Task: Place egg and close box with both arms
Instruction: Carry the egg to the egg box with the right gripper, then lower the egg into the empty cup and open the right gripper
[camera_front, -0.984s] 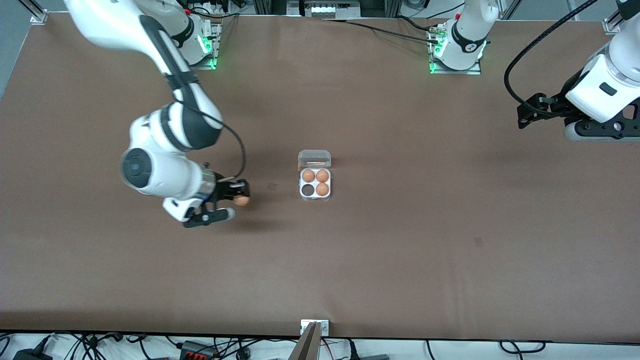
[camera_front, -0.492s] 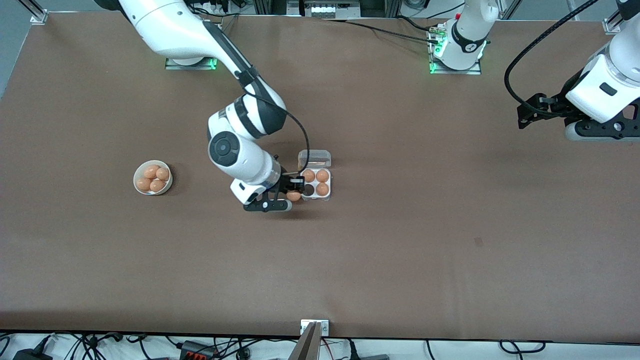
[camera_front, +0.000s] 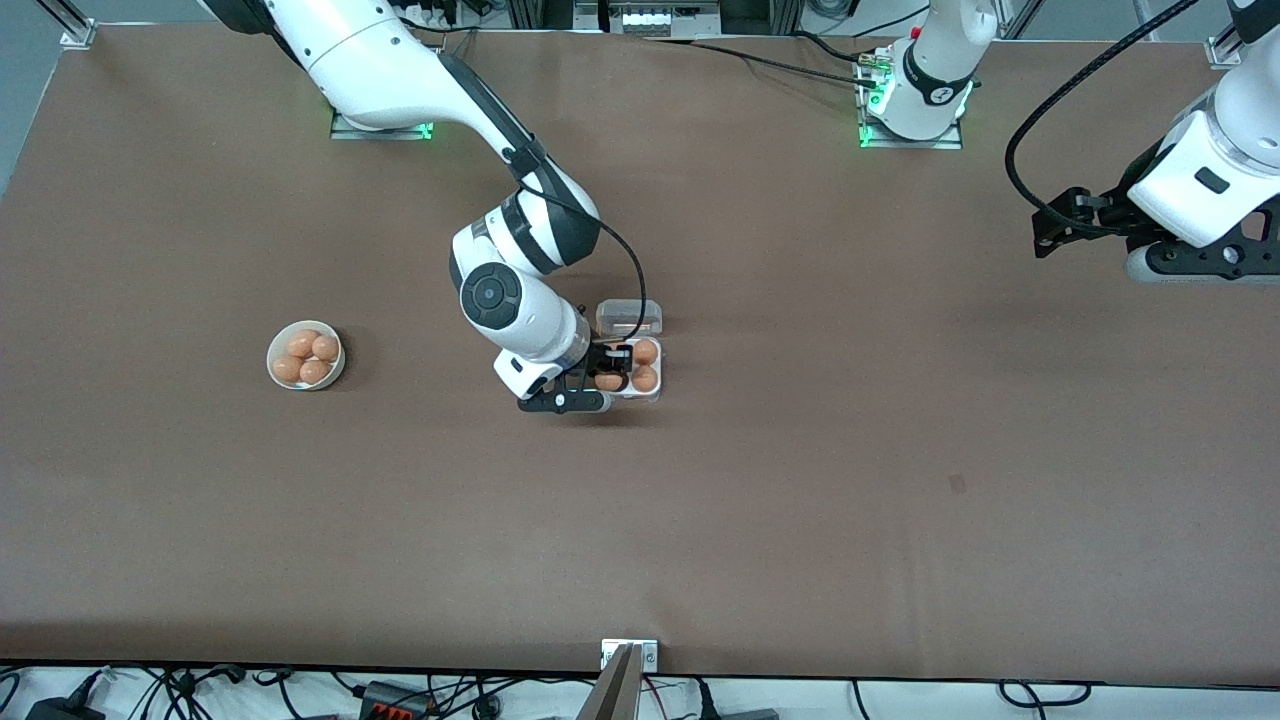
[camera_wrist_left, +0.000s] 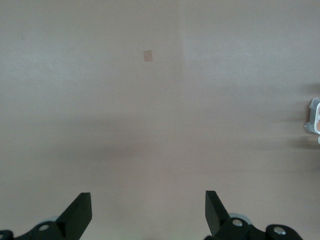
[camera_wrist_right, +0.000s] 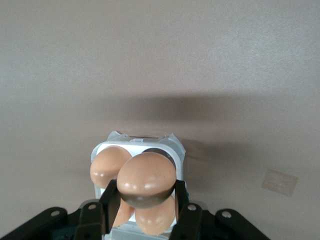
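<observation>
My right gripper (camera_front: 607, 380) is shut on an orange-brown egg (camera_front: 607, 381) and holds it over the box (camera_front: 652, 392), above the cell nearest the front camera at the right arm's end. The box is a clear carton with its lid (camera_front: 629, 317) open and several eggs (camera_front: 645, 352) in its cells. In the right wrist view the held egg (camera_wrist_right: 147, 176) sits between my fingers, with the box (camera_wrist_right: 176, 149) and its eggs just below. My left gripper (camera_front: 1060, 228) is open and waits above the table at the left arm's end; its view (camera_wrist_left: 148, 210) shows bare table between the fingers.
A round white bowl (camera_front: 276, 350) with several more eggs stands toward the right arm's end of the table. A corner of the box (camera_wrist_left: 314, 116) shows at the edge of the left wrist view. A small tape mark (camera_front: 957, 484) lies on the brown table.
My right arm has carried the egg from near the bowl toward the left arm's end and now holds it over the box. The left arm has not moved.
</observation>
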